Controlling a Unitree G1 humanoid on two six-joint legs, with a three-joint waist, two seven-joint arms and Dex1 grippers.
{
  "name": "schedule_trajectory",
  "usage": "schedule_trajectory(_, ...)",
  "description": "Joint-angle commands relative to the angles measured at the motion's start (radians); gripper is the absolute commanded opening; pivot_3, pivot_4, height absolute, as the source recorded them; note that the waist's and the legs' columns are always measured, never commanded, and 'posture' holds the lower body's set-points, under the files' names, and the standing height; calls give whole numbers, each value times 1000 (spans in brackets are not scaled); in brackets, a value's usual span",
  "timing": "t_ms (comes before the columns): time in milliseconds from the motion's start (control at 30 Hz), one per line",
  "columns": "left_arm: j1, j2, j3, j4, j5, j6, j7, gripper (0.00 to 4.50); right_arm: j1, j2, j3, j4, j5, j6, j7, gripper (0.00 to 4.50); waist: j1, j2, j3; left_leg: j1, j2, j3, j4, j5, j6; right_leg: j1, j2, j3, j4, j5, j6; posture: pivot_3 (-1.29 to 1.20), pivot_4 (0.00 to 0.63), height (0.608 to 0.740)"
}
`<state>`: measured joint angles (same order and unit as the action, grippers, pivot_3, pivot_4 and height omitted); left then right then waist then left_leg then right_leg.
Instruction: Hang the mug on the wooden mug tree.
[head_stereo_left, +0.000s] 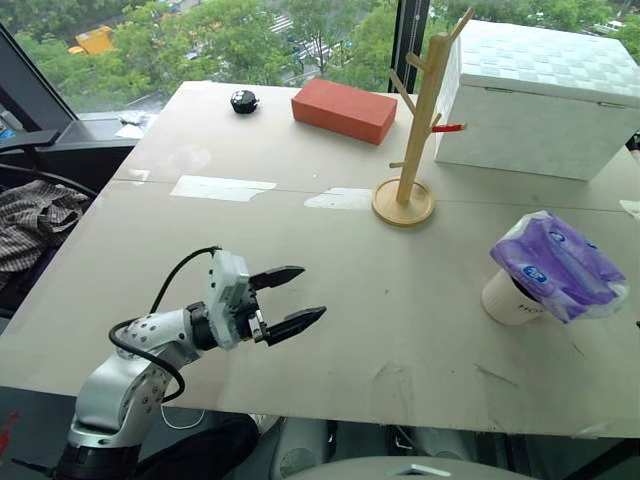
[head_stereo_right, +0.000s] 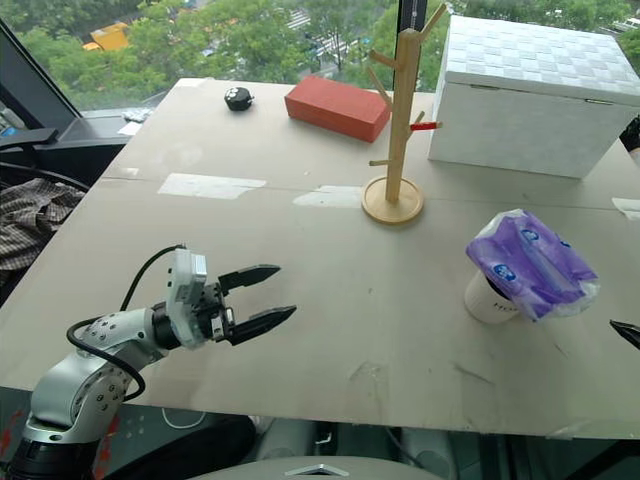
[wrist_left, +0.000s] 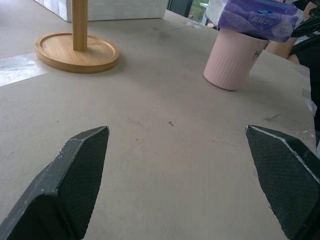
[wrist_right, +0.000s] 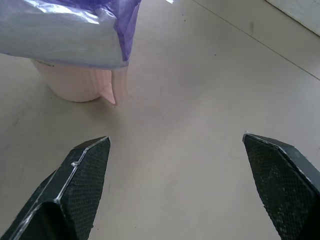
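Grey tabletop (head_stereo_left: 300, 300) carries a white box (head_stereo_left: 540, 95) at the back right, with the wooden mug tree (head_stereo_left: 415, 125) upright just beside it. Nearer, on the right, the mug (head_stereo_left: 508, 298) stands upright under a purple tissue pack (head_stereo_left: 560, 262). Both the left gripper (head_stereo_left: 295, 300) and right gripper (wrist_right: 175, 185) hover spread wide, grasping nothing.

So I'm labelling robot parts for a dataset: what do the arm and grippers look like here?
The left arm has rounded silver-grey metal segments, a black perforated joint band and a white block-shaped wrist housing, with a black cable looping alongside. The left gripper has two black tapered fingers; the right gripper's fingers are likewise black, with cross-hatched textured pads.
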<state>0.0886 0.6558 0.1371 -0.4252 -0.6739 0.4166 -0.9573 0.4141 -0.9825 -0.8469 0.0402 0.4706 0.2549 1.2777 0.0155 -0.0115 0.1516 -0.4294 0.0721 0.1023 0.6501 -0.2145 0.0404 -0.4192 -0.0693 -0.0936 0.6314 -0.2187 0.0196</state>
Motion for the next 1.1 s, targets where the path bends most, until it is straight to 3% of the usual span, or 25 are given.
schedule_trajectory(33, -24, 33, 28, -36, -42, 13, -37, 4500, 25, 0, -61, -42, 1, -6, -5, 4278, 0, 0, 0, 0, 0, 0, 0, 0, 0, 0, 0, 0, 0, 0, 0, 0, 150, 740)
schedule_trajectory(167, -150, 47, 18, -19, -78, 19, -79, 4500, 71, 75, -125, -234, -16, 52, -147, 4278, 15, 1, 0, -1, 0, -3, -1, 0, 0, 0, 1, -2, 0, 0, 0, 0, 150, 740)
schedule_trajectory(433, -219, 77, -41, -60, -107, 29, -189, 4500, 300, 98, -366, -586, 89, 332, -100, 4278, 23, 2, -1, -1, 0, 0, 0, 0, 0, 0, 1, 0, 0, 0, 0, 0, 150, 740)
schedule_trajectory(567, -229, 63, -63, -29, -84, 12, -209, 4500, 325, 88, -486, -741, 173, 430, -106, 4407, 22, 0, -1, 0, 0, -1, 0, -1, -1, 0, 1, 0, 0, 0, 0, 0, 150, 740)
schedule_trajectory(733, -256, 44, -79, -3, -73, -2, -221, 4500, 248, 44, -413, -879, 174, 445, -190, 4407, 21, 0, -1, 2, 0, -3, 0, -3, -4, 2, 1, 0, 0, 0, 0, 0, 150, 740)
schedule_trajectory(867, -258, 37, -76, 2, -71, -10, -223, 4500, 191, 20, -282, -941, 110, 396, -246, 4407, 22, -1, -1, -1, -1, -4, 0, 0, 0, 2, 1, 0, -1, 0, 0, 0, 150, 740)
schedule_trajectory(1100, -230, 30, -70, -13, -70, -15, -212, 4500, 181, 5, -146, -971, -3, 361, -249, 4407, 23, -1, -1, -2, -1, -5, 0, 0, 0, 2, 2, 0, -3, 0, 0, 0, 150, 740)
